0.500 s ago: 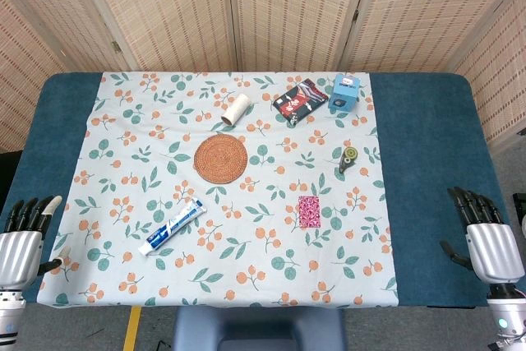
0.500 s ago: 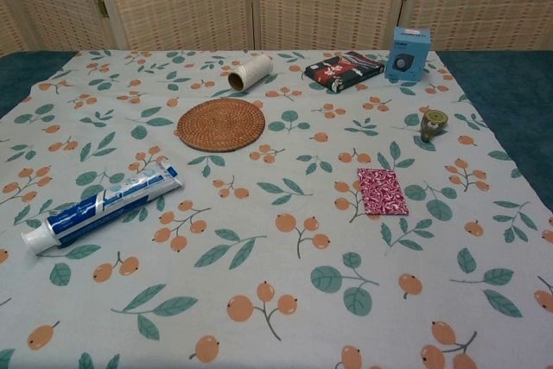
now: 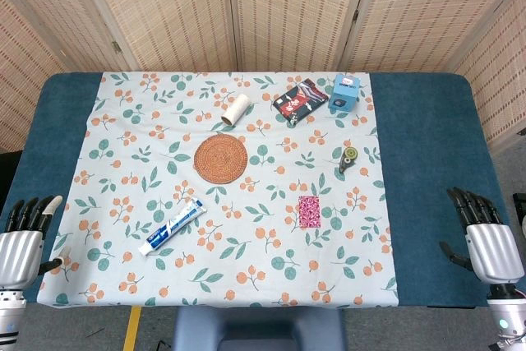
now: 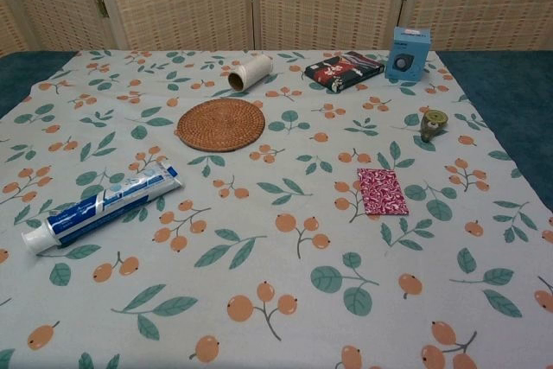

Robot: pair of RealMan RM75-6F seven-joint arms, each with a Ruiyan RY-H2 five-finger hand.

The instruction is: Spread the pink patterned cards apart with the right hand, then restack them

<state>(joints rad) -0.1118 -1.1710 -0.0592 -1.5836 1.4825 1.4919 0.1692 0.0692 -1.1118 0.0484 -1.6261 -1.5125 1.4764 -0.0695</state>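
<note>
The pink patterned cards (image 3: pixel 309 211) lie in one neat stack on the floral cloth, right of centre; the chest view shows the same stack (image 4: pixel 382 191). My right hand (image 3: pixel 485 236) hovers at the table's right front corner, well to the right of the cards, fingers extended and apart, holding nothing. At the left front corner my left hand (image 3: pixel 25 236) is likewise open and empty. Neither hand appears in the chest view.
A toothpaste tube (image 3: pixel 172 226) lies front left, a woven round coaster (image 3: pixel 220 159) in the middle. At the back sit a cream roll (image 3: pixel 237 108), a dark patterned pouch (image 3: pixel 300 99) and a blue box (image 3: pixel 347 92). A small tape dispenser (image 3: pixel 349 158) lies behind the cards.
</note>
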